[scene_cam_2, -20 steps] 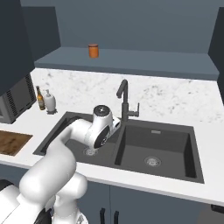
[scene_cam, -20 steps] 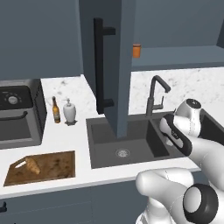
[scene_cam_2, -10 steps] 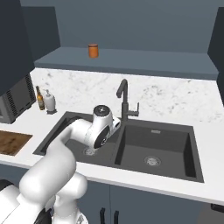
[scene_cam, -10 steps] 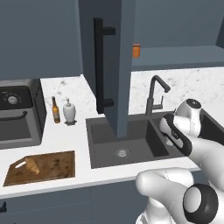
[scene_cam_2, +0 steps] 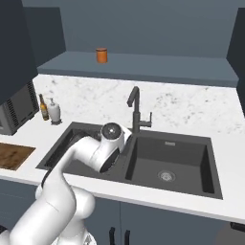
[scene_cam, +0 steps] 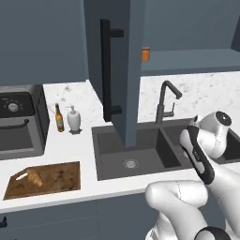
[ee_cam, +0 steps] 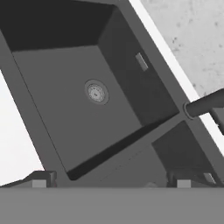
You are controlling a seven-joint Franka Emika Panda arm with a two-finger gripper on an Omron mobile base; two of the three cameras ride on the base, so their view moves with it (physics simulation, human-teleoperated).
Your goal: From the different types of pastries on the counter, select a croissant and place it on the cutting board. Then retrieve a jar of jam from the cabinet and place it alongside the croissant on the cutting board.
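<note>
**Ana:** Kitchen desk (scene_cam: 70, 145) first, nearest edge: what's on the cutting board (scene_cam: 44, 180)?

**Ben:** One croissant (scene_cam: 33, 176), lying toward its left end. So I'd judge the pastry step done and the jam step in hand.

**Ana:** And the tool (ee_cam: 109, 181)?

**Ben:** It hangs over the sink (scene_cam_2: 143, 160), looking down into a bare basin with only a drain (ee_cam: 96, 92). The two fingertips (ee_cam: 40, 180) sit wide apart with nothing between them.

**Ana:** Past the sink?

**Ben:** A faucet (scene_cam_2: 136, 110), then a brown bottle (scene_cam: 59, 118) and a soap dispenser (scene_cam: 73, 119) near the wall.

**Ana:** Farthest back?

**Ben:** The cabinet door (scene_cam: 122, 70) stands open. On its shelf (scene_cam_2: 139, 67) sits one orange jar (scene_cam_2: 101, 55), upright, alone, presumably the jam.

**Ana:** Next move?

**Ben:** Probably lift the arm clear of the faucet, reach up to the shelf, and close squarely on the jar.
</note>
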